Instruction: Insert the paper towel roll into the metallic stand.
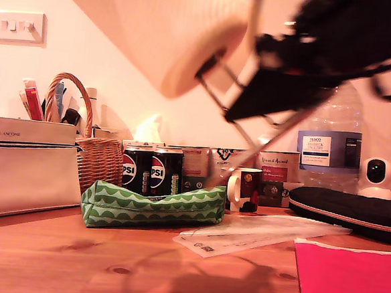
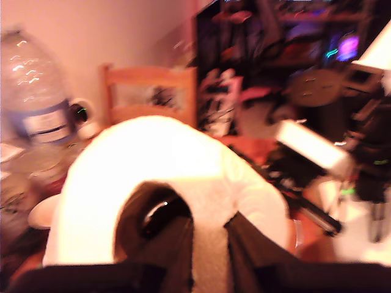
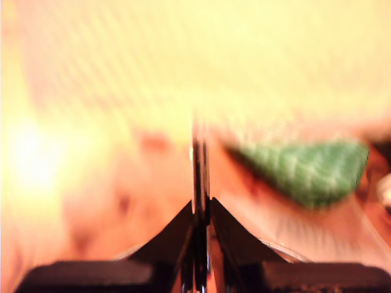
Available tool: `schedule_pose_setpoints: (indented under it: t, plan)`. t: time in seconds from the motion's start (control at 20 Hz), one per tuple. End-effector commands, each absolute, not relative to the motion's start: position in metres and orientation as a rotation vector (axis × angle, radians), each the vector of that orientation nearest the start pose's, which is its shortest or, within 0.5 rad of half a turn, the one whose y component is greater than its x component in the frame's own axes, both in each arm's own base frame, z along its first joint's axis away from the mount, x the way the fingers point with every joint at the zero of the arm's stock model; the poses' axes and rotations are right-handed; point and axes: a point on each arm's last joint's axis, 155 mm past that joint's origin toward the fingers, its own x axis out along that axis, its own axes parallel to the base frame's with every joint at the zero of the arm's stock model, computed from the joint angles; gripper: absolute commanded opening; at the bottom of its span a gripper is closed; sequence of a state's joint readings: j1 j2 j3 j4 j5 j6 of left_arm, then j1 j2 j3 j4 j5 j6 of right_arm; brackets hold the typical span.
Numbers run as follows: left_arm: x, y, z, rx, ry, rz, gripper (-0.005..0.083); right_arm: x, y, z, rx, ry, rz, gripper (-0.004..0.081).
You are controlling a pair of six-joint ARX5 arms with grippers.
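Exterior view: paper towel roll point(image 1: 173, 31) aloft and tilted near the top, well above the wooden table point(image 1: 73, 259), hollow core facing down toward the exterior view's right; metallic stand point(image 1: 241, 123) also off the table, slanting, its thin wire running up past the roll's end beside a blurred dark gripper point(image 1: 300, 93); which arm that is, not determinable here. Below: green patterned pouch point(image 1: 152, 206), Pepsi cans point(image 1: 151, 171), mug point(image 1: 245, 189), loose papers point(image 1: 256, 234), pink folder point(image 1: 347, 274). First wrist view: my first gripper point(image 2: 208, 244) clamped on the paper towel roll, one finger inside the core and one outside, pinching only the wall. Risk judged: soft paper compressing or sliding, roll rotating or dropping onto the cans and mug. Second wrist view: my second gripper point(image 3: 200, 183) closed tight on a thin upright wire, taken for the metallic stand; roll a pale blur close above. Risk judged: narrow wire pivoting between the fingers, loop tip missing the core and snagging or tearing the paper; heavy motion blur leaves alignment unverifiable.
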State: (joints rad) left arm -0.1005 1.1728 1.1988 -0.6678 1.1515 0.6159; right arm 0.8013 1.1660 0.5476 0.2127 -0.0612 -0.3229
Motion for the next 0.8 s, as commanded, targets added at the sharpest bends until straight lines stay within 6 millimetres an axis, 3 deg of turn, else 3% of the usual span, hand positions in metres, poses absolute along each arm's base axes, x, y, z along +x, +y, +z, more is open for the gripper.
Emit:
schedule_pose_setpoints:
  t: [0.0,0.1,0.2,0.4,0.75]
  plan:
    - [0.279,-0.188,0.324,0.211,0.222,-1.221,-0.0023,0.264,0.299,0.21,-0.33,0.096,0.909,-0.0013]
    - [0.288,-0.189,0.333,0.253,0.215,-1.16,-0.0023,0.265,0.305,0.196,-0.286,0.117,0.921,-0.0013]
    - [0.294,-0.191,0.335,0.295,0.221,-1.109,-0.0023,0.268,0.308,0.2,-0.223,0.057,0.911,-0.0013]
    - [0.302,-0.197,0.33,0.362,0.242,-1.043,-0.0024,0.276,0.298,0.184,-0.127,0.017,0.835,-0.0013]
    - [0.301,-0.218,0.328,0.465,0.246,-0.983,-0.0024,0.28,0.307,0.154,-0.057,0.017,0.831,-0.0013]
